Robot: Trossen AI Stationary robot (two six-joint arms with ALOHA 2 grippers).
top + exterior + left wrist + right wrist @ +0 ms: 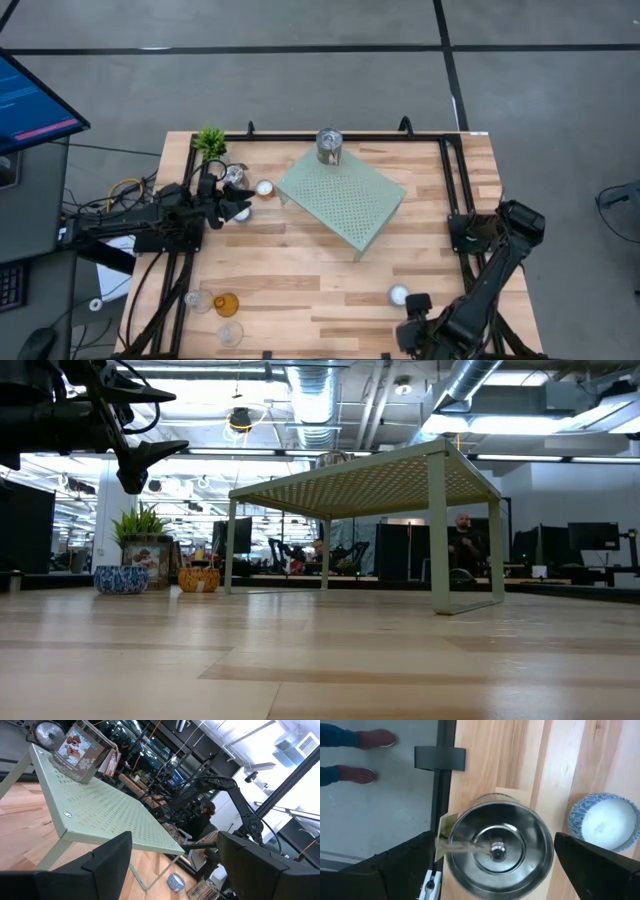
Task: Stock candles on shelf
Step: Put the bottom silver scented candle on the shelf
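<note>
One silver tin (329, 146) on the shelf (345, 200); another below right pincer (495, 870).

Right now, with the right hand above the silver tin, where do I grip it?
Take the silver tin by its round side wall, straight down from above: it stands upright and the open right hand straddles it. Skip the tiny lid knob.

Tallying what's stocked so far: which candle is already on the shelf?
Only the silver tin candle, standing at the far corner of the mint-green shelf; the other candles all sit on the wooden tabletop.
</note>
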